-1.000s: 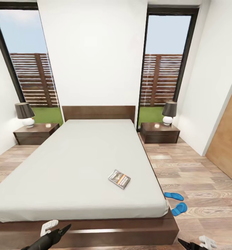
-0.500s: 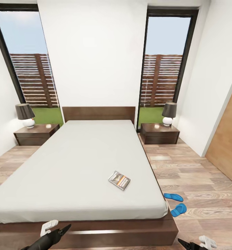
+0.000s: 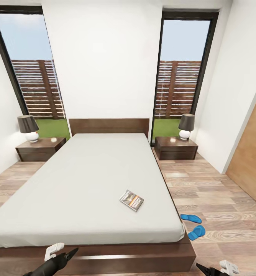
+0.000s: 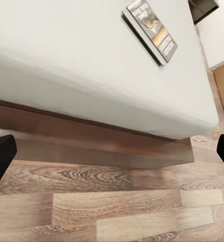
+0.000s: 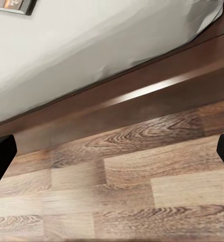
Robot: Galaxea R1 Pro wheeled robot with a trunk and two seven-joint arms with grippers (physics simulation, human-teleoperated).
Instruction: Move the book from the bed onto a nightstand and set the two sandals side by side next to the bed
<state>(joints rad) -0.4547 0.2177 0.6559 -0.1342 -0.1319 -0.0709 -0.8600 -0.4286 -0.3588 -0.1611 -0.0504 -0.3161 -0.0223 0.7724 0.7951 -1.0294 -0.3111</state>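
The bed lies ahead of me, white mattress on a dark wooden frame. Near its front right corner rests the book, flat on the mattress, orange band visible; it also appears in the left wrist view as the book. Two blue sandals lie on the floor right of the bed, close together and angled apart. Nightstands flank the headboard, one left and one right. My left gripper and right gripper hang low before the bed's foot, both open and empty.
Each nightstand carries a dark-shaded lamp, left and right. A wooden door panel stands at the right wall. Tall windows sit behind both nightstands. Plank floor runs along both sides of the bed, wider on the right.
The whole picture has slid down by a few pixels, so the camera moved slightly. Book, sandals and both grippers keep their places.
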